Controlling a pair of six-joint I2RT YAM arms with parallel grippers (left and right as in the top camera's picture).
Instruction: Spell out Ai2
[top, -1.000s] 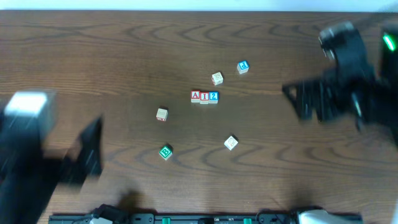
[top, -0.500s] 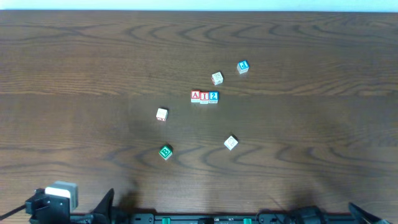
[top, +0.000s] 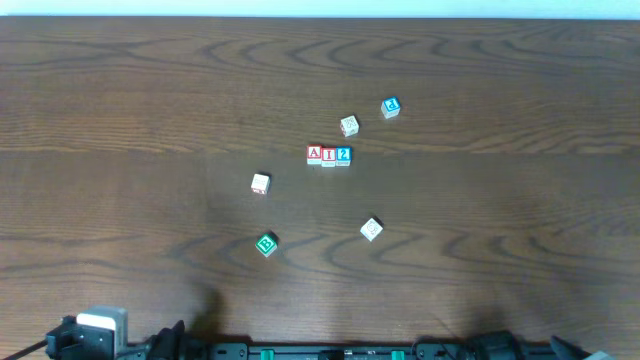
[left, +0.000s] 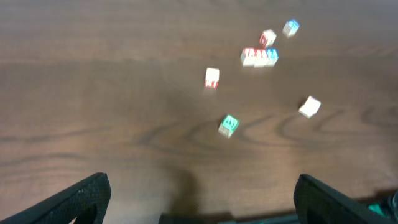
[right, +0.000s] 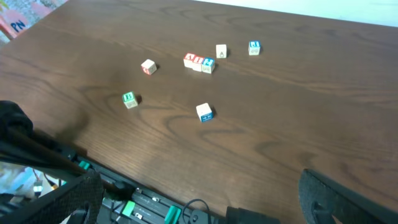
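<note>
Left jaws spread wide, nothing between them; right jaws same. Both sit at the near worktop (top: 120, 90) edge, well apart from the row. A cube (top: 314, 154), I cube (top: 328, 155) and 2 cube (top: 343, 154) stand side by side, reading Ai2, so it looks done with nothing left. They seem to touch, can't confirm at this resolution. Green cube (top: 266, 244) is below-left of the row, blue cube (top: 390, 107) up-right. Pale cubes (top: 349, 125) have unreadable faces. Overhead shows only a bit of left arm (top: 92, 328)

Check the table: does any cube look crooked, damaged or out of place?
No damage shows. The A cube, I cube and 2 cube sit in a straight row. Two others look untidy: the green cube and a pale cube lie turned at an angle.
</note>
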